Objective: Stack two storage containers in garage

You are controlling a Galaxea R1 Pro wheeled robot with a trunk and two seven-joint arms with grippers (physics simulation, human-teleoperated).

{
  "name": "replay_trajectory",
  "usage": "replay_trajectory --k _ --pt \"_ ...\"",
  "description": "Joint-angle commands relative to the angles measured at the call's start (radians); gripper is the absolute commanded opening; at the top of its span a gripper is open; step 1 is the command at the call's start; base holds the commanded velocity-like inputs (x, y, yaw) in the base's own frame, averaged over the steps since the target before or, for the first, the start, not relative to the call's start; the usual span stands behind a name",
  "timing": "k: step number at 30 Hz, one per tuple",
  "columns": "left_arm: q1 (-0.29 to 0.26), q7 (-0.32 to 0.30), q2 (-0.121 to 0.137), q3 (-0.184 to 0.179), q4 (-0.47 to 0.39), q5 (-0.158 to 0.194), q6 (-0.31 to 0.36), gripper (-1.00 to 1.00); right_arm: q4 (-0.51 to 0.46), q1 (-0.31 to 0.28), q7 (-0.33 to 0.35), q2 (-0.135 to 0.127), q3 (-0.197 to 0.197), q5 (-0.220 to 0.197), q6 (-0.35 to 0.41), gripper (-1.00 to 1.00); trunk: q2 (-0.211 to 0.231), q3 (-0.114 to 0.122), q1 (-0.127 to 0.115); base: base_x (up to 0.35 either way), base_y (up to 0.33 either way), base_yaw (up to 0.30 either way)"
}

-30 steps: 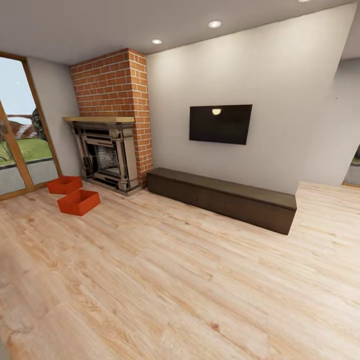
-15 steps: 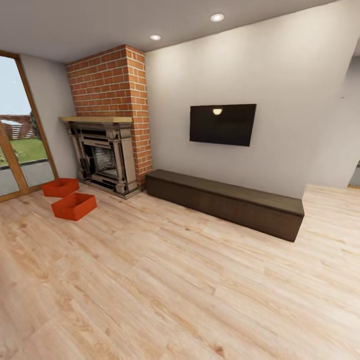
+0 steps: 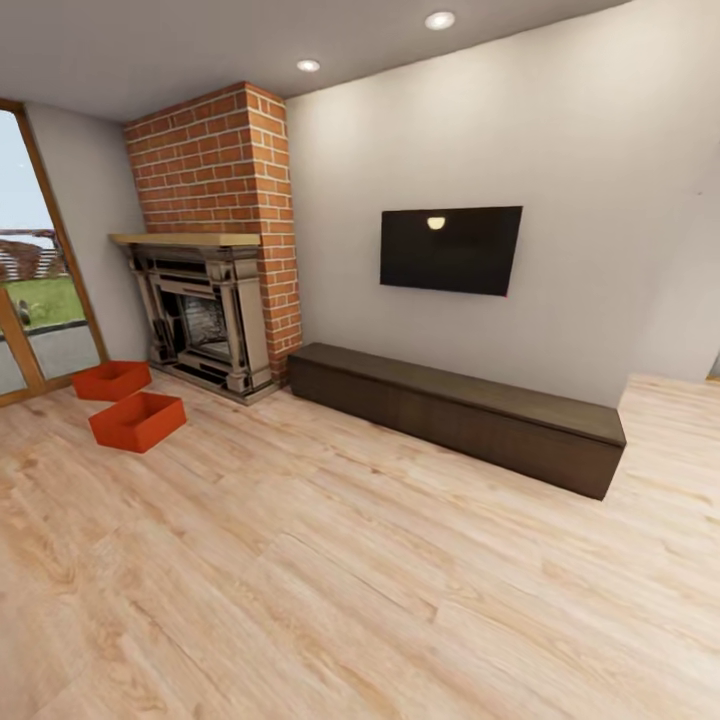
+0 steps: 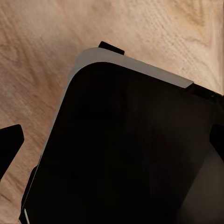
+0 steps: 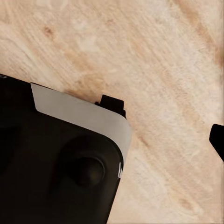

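Two orange-red storage containers sit on the living room's light wood floor at the far left of the head view. The nearer one [image 3: 137, 421] lies in front of the other [image 3: 111, 380], and both are open-topped and look empty. They lie between the fireplace [image 3: 200, 325] and the glass door [image 3: 30, 300], far from me. In the left wrist view my left gripper [image 4: 112, 144] hangs open over my dark base, one fingertip [image 4: 9, 144] at each side. The right wrist view has my right gripper [image 5: 112, 140] open above the planks, with one fingertip [image 5: 218, 140] visible.
A red brick chimney [image 3: 215, 160] rises over the fireplace. A long dark brown chest [image 3: 460, 415] runs along the pale wall under a black TV [image 3: 450, 250]. Wide wood floor [image 3: 330, 580] lies between me and the containers. An opening shows at the far right.
The whole head view has shifted: the camera has moved, so the containers and fireplace sit further left and the chest further right. The things themselves have not moved.
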Motion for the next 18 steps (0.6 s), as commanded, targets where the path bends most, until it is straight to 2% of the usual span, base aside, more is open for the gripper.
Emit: replay_trajectory --k 1,18 --pt "0.0 0.001 -0.001 0.0 -0.001 0.004 -0.002 1.0 0.003 -0.001 0.006 0.0 0.006 -0.011 -0.006 1.0 0.0 -0.001 0.001 0.325 0.0 0.0" --pt "0.0 0.001 -0.002 0.0 -0.001 0.005 -0.002 1.0 0.003 -0.001 0.007 0.0 0.002 -0.011 -0.006 1.0 0.0 -0.001 0.001 0.325 0.0 0.0"
